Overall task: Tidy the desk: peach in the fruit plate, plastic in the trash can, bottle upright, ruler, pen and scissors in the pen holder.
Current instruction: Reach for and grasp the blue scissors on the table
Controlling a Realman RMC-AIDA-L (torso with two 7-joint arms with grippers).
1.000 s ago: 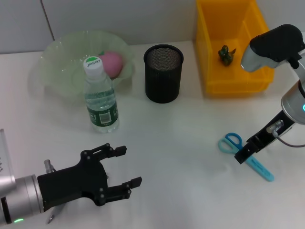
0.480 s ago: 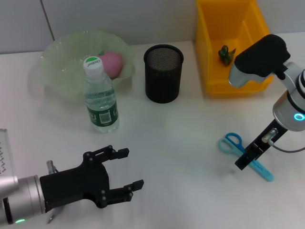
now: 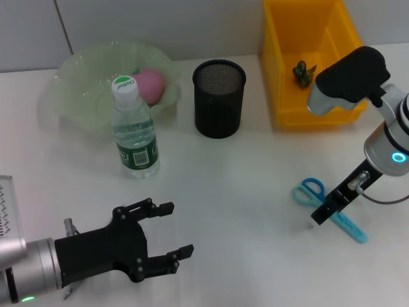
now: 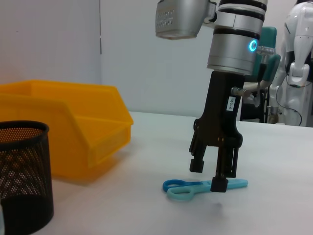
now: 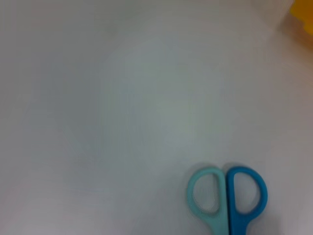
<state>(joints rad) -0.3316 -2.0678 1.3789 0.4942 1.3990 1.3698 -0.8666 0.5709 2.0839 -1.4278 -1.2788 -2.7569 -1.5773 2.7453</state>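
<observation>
Blue scissors (image 3: 333,209) lie flat on the white table at the right. My right gripper (image 3: 321,215) stands over their middle, open, one finger on each side of them, as the left wrist view shows the right gripper (image 4: 208,176) and scissors (image 4: 188,188). Their handles (image 5: 227,198) fill the right wrist view's corner. The pink peach (image 3: 150,84) rests in the green fruit plate (image 3: 77,77). In front of the plate the bottle (image 3: 134,128) stands upright. The black mesh pen holder (image 3: 218,99) is mid-table. My left gripper (image 3: 179,229) hovers open at the front left. The ruler is out of view, and the pen is partly hidden under my left arm.
A yellow bin (image 3: 287,109) at the back right holds a small green toy (image 3: 303,71). A thin grey pen (image 3: 66,224) pokes out from under my left arm. A wall runs behind the table.
My right gripper has come down slightly over the scissors. The left gripper has drifted slightly toward the table's front. Nothing else has moved.
</observation>
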